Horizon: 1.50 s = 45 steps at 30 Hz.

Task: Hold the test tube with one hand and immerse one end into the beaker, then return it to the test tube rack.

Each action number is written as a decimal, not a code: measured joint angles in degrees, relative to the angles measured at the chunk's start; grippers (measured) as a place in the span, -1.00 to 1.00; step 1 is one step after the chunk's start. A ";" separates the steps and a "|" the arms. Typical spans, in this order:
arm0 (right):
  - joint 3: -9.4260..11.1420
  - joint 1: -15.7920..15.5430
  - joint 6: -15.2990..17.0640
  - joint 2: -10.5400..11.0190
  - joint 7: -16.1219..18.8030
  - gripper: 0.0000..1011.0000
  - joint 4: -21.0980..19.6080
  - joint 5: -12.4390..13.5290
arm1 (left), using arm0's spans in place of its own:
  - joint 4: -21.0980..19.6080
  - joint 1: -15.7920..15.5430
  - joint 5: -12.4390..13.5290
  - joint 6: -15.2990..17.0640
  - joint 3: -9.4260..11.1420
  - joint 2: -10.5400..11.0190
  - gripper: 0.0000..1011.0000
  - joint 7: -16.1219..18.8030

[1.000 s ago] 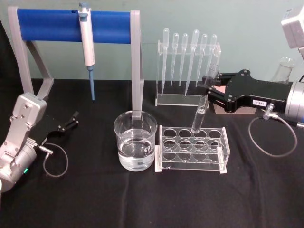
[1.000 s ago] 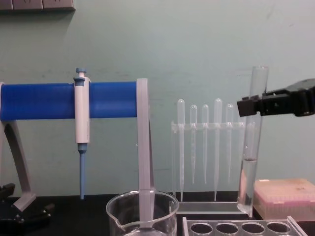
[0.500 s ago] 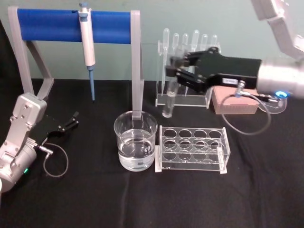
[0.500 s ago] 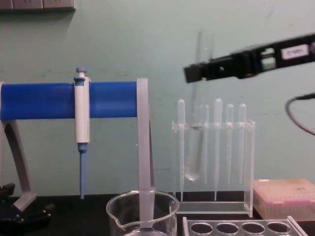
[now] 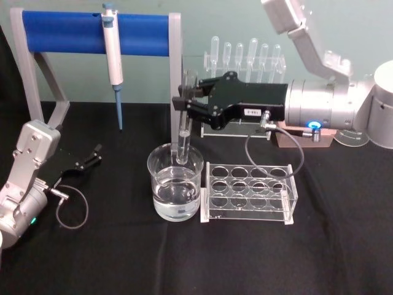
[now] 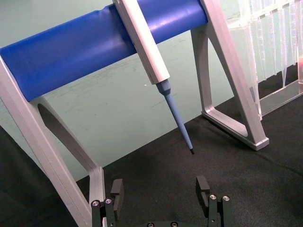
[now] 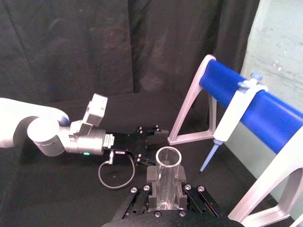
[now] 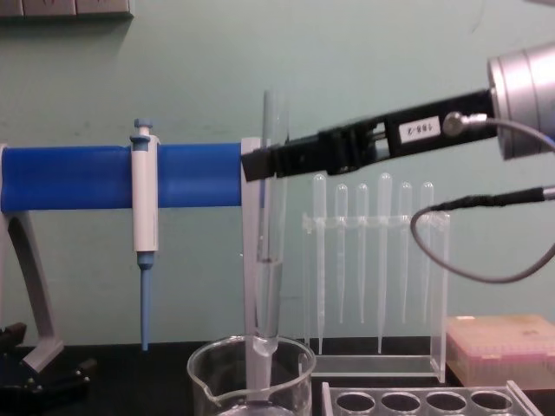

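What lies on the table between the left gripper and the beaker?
Bare black cloth, seen in the head view, separates the left gripper from the beaker.

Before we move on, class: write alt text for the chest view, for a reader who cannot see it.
The black two-fingered right gripper holds a clear glass test tube upright over a wide clear glass beaker, its rounded bottom about level with the rim. Behind, a blue-and-white pipette hangs on a blue bar; the left gripper lies idle at far left.
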 joint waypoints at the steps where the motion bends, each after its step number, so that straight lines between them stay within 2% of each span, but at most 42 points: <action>1: -0.24 0.03 -0.12 -0.07 0.02 -0.55 0.23 -0.01 | 0.00 0.00 0.00 0.00 0.00 0.00 0.98 0.00; 7: -2.35 -0.05 -1.31 -0.57 0.03 -0.55 2.22 -0.62 | 0.00 0.00 0.00 0.00 0.00 0.00 0.98 0.00; 18: -4.53 -1.86 -4.11 -1.71 -0.27 -0.55 4.87 -3.26 | 0.00 0.00 0.00 0.00 0.00 0.00 0.98 0.00; 29: -4.35 -3.76 -7.78 -3.00 -0.78 -0.55 7.43 -6.05 | 0.00 0.00 0.00 0.00 0.00 0.00 0.98 0.00; 45: -3.19 -5.17 -9.51 -5.10 -0.62 -0.55 9.65 -8.55 | 0.00 0.00 0.00 0.00 0.00 0.00 0.98 0.00</action>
